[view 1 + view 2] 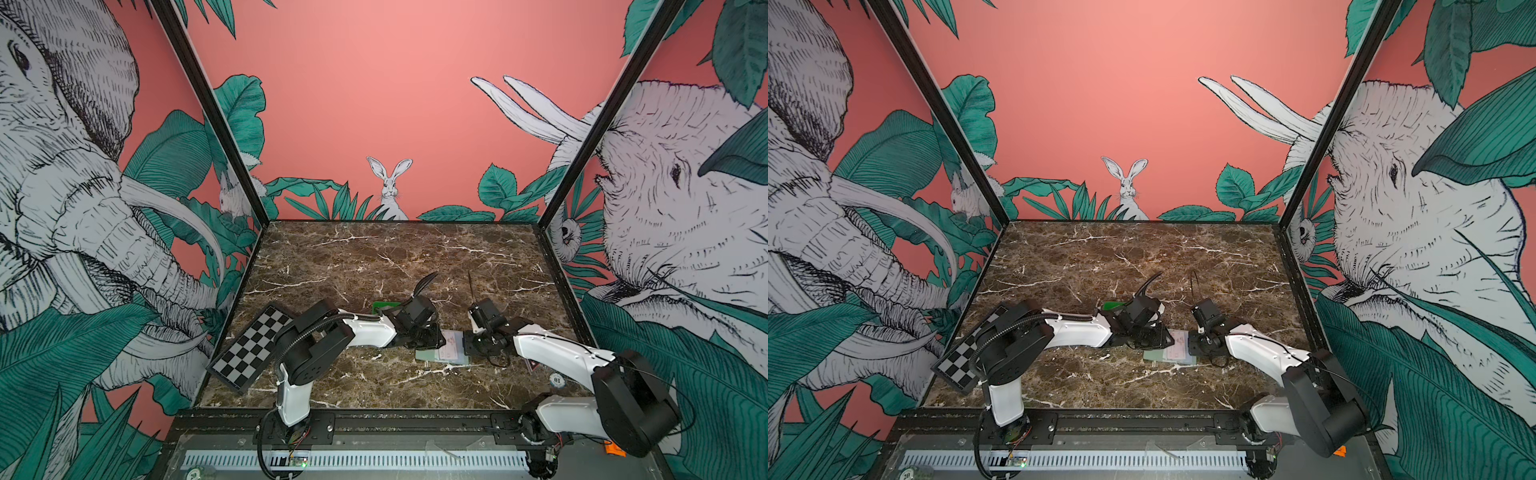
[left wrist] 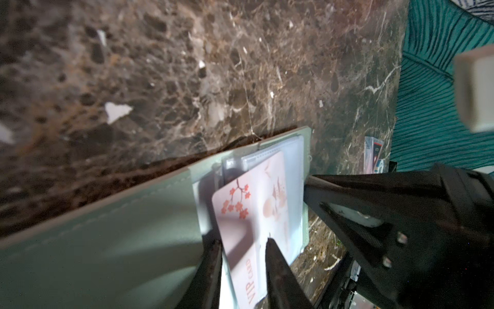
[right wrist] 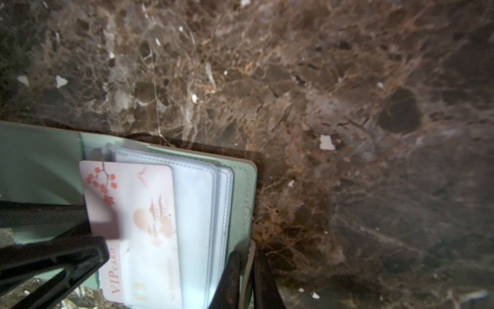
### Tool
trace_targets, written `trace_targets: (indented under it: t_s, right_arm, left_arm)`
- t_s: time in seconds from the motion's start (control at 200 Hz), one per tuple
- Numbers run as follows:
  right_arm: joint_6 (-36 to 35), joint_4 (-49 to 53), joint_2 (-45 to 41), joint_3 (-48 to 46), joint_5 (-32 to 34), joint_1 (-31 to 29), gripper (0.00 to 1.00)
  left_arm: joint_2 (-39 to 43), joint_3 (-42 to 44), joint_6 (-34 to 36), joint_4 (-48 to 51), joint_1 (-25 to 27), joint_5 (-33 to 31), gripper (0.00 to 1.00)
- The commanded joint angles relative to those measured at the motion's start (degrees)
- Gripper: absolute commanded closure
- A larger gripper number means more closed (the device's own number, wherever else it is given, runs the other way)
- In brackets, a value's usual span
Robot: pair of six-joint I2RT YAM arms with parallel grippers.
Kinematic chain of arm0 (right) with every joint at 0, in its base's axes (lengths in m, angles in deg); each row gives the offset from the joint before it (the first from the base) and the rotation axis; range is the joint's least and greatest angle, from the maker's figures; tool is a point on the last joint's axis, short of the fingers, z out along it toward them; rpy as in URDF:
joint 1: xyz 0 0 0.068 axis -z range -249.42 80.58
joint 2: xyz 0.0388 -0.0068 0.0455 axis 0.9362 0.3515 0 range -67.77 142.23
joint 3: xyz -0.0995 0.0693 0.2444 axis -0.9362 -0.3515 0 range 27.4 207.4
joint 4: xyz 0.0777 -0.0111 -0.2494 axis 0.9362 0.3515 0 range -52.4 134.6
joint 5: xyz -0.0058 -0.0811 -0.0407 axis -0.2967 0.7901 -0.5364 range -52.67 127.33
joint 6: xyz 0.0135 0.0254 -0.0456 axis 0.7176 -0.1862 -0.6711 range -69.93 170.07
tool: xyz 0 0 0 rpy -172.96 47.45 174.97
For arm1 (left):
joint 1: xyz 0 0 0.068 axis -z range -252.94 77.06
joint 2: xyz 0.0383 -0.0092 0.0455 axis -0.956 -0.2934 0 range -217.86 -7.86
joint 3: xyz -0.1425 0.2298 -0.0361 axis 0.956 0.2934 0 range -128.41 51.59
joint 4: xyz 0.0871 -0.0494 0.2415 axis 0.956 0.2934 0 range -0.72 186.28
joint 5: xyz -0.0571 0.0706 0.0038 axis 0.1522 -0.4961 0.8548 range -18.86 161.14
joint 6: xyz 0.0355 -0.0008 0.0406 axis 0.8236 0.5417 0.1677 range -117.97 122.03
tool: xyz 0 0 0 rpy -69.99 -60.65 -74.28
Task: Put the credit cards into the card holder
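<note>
Narrowly parted, the jaws of the left gripper (image 2: 242, 240) are set astride the card's edge, not yet gripping it, near the corner that bears the words "VIP CARD". The jaws of the right gripper (image 3: 247, 258) are brought almost together. The outer edge of the holder (image 3: 242, 187) is pinched between them, on the side away from the left gripper.

The holder is laid open on the table (image 1: 374, 257), near the front and about midway across, between the two grippers, as is shown in both top views. Its sage cover is spread flat beside the clear sleeves (image 3: 197, 203).

The card, pale pink and printed with red blossoms, lies flat over the sleeves on their spine side. Whether any part of it is lodged inside a sleeve cannot be told. A gold chip (image 3: 139, 290) is seen on a whiter patch close to those words; whether it belongs to a second card cannot be told.

Behind the left arm a green tray (image 1: 380, 306) is partly hidden, and a checkerboard (image 1: 249, 349) is placed at the table's left edge.
</note>
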Motion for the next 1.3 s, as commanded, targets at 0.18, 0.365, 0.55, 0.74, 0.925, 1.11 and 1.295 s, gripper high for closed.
trace_targets:
  t_s: [0.18,0.365,0.55,0.74,0.925,1.11,1.295]
  right_arm:
    - [0.5,1.7,2.7,-1.7,1.8,-0.8,0.91]
    - [0.3,2.4,2.7,-1.3,2.1,-0.8,0.91]
    - [0.2,2.6,2.7,-1.0,2.2,-0.9,0.92]
    - [0.0,2.7,2.7,-0.8,2.1,-0.9,0.92]
    - [0.0,2.6,2.9,-0.7,2.2,-0.9,0.92]
    - [0.3,2.8,2.2,-0.7,2.2,-0.9,0.92]
    - [1.2,4.1,-2.3,-0.4,0.6,-0.9,0.84]
  left_arm:
    - [-0.7,-6.1,4.9,7.3,0.2,0.3,0.7]
    - [-2.3,-7.8,5.6,8.8,0.5,1.0,0.7]
    - [-3.2,-8.6,5.5,9.5,0.8,1.5,0.7]
    - [-3.3,-9.3,5.5,9.7,1.2,1.7,0.7]
    - [-3.5,-9.8,5.6,10.5,1.9,1.8,0.7]
    - [-2.7,-8.7,6.0,11.5,2.1,1.1,0.7]
    - [0.4,-6.3,6.9,12.8,1.2,-1.1,0.7]
